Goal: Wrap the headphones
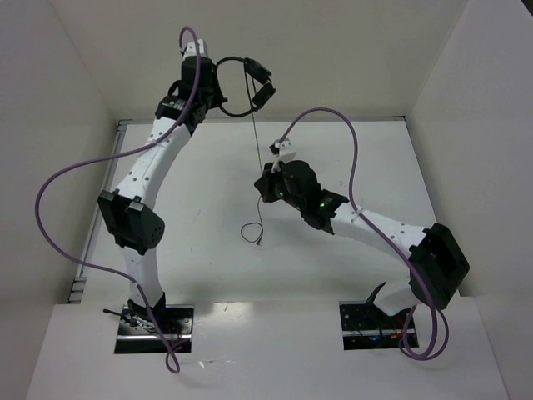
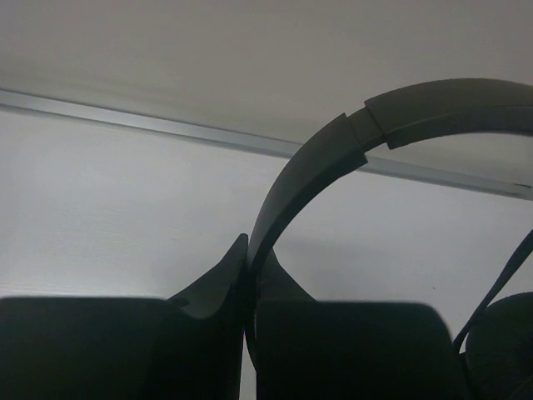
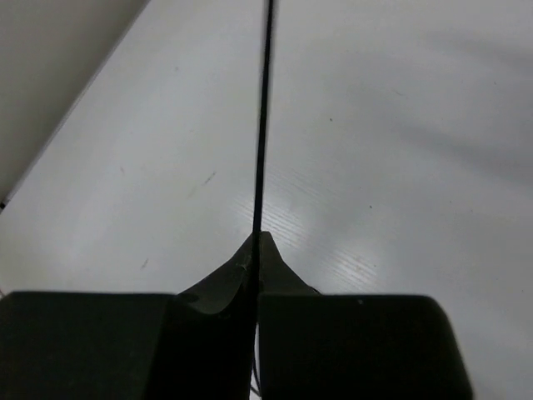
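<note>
Top view: the left tool (image 1: 216, 86) is clamped on the headband (image 1: 236, 60) and holds the headphones (image 1: 263, 93) up at the far end of the tabletop (image 1: 200, 208). From the headphones the cord (image 1: 252, 133) runs in one straight, taut line toward the arms' bases and into the right tool (image 1: 265, 185), which is pinched on it. Past that grip a short loose tail curls on the tabletop, farther from the headphones. The cord's long axis therefore points straight away from the headphones. Winding it round them looks to fall to the left tool, which has the headphones.

Left wrist: the left tool (image 2: 248, 250) has its fingers closed tight on the headband (image 2: 308, 167), which arches up and away to the right. Part of an earcup (image 2: 500, 342) shows at the lower right.

Right wrist: the right tool (image 3: 256, 242) is narrowed to a pinch on the cord (image 3: 265, 108), which leaves its tips dead straight toward the headphones, out of this view.
</note>
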Tool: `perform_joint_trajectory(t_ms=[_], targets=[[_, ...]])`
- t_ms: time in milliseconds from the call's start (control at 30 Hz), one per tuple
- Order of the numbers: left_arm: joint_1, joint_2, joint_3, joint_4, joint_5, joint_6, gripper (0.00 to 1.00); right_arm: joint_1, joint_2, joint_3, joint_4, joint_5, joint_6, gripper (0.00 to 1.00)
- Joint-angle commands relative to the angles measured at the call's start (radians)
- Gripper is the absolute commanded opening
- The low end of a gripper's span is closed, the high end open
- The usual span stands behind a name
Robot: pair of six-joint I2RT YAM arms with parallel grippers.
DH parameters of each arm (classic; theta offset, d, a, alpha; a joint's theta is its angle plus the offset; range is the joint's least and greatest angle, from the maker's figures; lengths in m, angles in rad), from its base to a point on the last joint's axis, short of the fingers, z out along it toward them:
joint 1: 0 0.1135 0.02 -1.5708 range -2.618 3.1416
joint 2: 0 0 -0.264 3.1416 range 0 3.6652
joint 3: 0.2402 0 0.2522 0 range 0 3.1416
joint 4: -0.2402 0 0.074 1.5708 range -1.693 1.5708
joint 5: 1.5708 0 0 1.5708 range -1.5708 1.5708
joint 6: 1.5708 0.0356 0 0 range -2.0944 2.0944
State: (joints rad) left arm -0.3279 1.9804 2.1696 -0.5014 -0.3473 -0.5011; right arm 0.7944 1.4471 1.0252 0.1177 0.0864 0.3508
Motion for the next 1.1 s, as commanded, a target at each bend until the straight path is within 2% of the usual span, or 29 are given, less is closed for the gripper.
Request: perform_joint_trajectory(t_ms=[0, 167, 233, 333, 533, 800, 1067], targets=[[0.038, -0.199, 0.001, 0.132, 0.143, -0.044, 0.01, 0.014, 0.002, -0.076, 0.135, 0.052, -0.001, 0.01], [0.038, -0.340, -0.045, 0.109, 0.276, -0.056, 0.01, 0.014, 0.002, -0.175, 0.269, 0.102, -0.001, 0.01], [0.038, -0.450, -0.176, 0.125, 0.393, -0.094, 0.01, 0.014, 0.002, -0.186, 0.347, 0.125, -0.010, 0.01], [0.038, -0.554, -0.327, 0.117, 0.470, -0.119, 0.01, 0.014, 0.036, -0.186, 0.402, 0.196, -0.056, 0.01], [0.038, -0.673, -0.303, -0.049, 0.499, -0.097, 0.01, -0.033, 0.131, -0.177, 0.468, 0.254, -0.099, 0.01], [0.038, -0.772, -0.419, -0.039, 0.565, -0.134, 0.01, -0.043, 0.214, -0.133, 0.540, 0.256, -0.130, 0.01], [0.038, -0.781, -0.395, -0.095, 0.599, -0.154, 0.01, -0.086, 0.355, -0.010, 0.600, 0.266, -0.141, 0.01]])
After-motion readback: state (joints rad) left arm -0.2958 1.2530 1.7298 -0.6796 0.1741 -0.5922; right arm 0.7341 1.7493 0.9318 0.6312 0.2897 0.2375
